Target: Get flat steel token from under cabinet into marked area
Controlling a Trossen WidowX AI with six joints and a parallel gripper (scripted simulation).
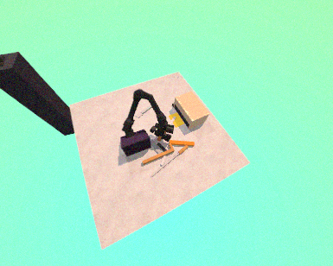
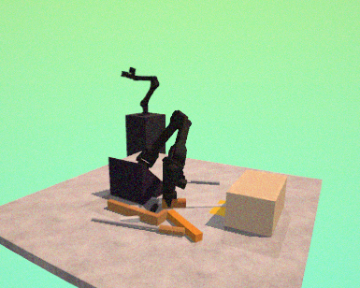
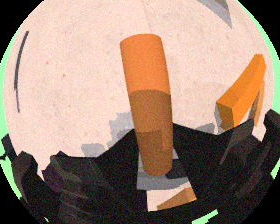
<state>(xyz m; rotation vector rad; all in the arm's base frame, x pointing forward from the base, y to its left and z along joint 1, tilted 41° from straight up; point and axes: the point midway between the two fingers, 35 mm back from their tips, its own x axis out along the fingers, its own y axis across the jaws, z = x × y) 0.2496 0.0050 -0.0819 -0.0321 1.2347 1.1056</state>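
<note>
Green background fades toward cyan low in the top view; the pale bench is set against it, with a dark pedestal at upper left. The tan cabinet is seen right of centre in the top view, and at right in the exterior one; the yellow marked area is laid out in front of it. Where the steel token lies cannot be told from these views. By the black arm, the jaws are held low near centre, clamped on an orange handle; a purple-black block is placed left of them. Two orange bars are seen in the lower middle, one to the left, the other to the right; near them a grey-rodded tool is laid down; another grey rod is seen beyond the arm in the exterior view.
</note>
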